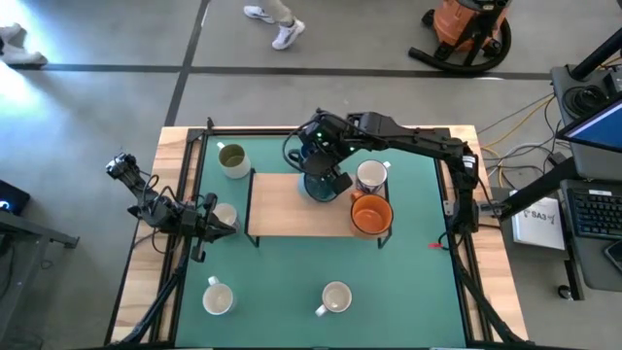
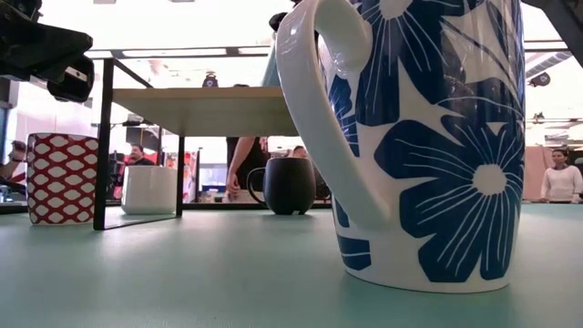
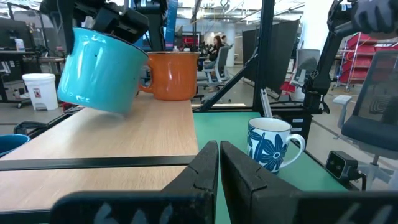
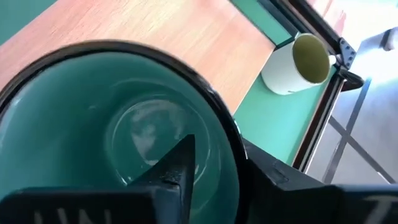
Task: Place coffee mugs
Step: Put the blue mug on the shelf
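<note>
A teal mug [image 3: 102,71] hangs tilted over the wooden shelf [image 1: 282,209], and my right gripper [image 1: 326,178] is shut on its rim. An orange mug [image 1: 371,215] and a white mug [image 1: 371,176] stand on the shelf's right end. A cream mug with an olive inside [image 1: 233,159] stands on the mat by the shelf's far left corner. The blue-flowered mug [image 1: 335,298] and another white mug [image 1: 217,297] stand near the near edge. My left gripper [image 3: 219,165] is shut and empty at the table's left, beside a pale mug [image 1: 225,212]. My right gripper holds the teal mug by its rim [image 4: 227,134], with one finger [image 4: 177,162] inside the cup and the other [image 4: 273,177] outside its wall. The fingers come from above, slanting down. The mug is tilted just over the shelf top; whether its lower edge touches the wood, I cannot tell.
The shelf stands on thin black legs [image 2: 103,146] over the green mat [image 1: 292,272]. In the low view a red-patterned mug [image 2: 61,178], a white mug [image 2: 148,189] and a dark mug [image 2: 289,185] stand on the mat. A black frame [image 1: 194,185] borders the mat. People stand beyond the table.
</note>
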Controlling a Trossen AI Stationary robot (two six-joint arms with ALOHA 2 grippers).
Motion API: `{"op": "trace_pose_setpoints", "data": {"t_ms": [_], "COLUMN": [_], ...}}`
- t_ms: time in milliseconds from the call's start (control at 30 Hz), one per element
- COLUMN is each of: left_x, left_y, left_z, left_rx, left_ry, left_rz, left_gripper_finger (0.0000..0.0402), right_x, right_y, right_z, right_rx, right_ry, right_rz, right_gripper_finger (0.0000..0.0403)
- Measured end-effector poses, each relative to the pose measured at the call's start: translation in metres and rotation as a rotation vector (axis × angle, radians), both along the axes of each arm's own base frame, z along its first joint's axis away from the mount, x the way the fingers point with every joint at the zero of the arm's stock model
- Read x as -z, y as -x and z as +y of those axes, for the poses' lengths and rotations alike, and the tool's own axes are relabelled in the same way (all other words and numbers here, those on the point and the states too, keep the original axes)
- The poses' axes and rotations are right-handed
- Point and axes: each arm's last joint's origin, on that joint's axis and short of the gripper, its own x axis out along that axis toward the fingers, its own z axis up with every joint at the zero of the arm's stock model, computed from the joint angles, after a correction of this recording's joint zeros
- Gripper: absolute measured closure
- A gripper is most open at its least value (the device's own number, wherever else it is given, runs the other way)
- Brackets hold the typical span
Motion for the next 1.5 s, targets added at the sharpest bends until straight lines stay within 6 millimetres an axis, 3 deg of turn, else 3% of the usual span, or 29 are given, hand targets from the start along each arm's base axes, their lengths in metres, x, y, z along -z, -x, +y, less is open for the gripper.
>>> {"op": "trace_pose_setpoints", "data": {"t_ms": [667, 1500], "left_x": [0.0, 0.0], "left_y": [0.0, 0.0], "left_z": [0.0, 0.0], "left_rx": [0.0, 0.0], "left_ry": [0.0, 0.0], "left_rz": [0.0, 0.0], "left_gripper_finger": [0.0402, 0.0402], "right_x": [0.006, -0.007], "right_y": [-0.01, -0.012], "right_z": [0.011, 0.023], "right_rx": [-0.031, 0.074], "right_ry": [0.016, 0.078], "right_rz": [-0.058, -0.127], "right_gripper_finger": [0.0246, 0.0247]}}
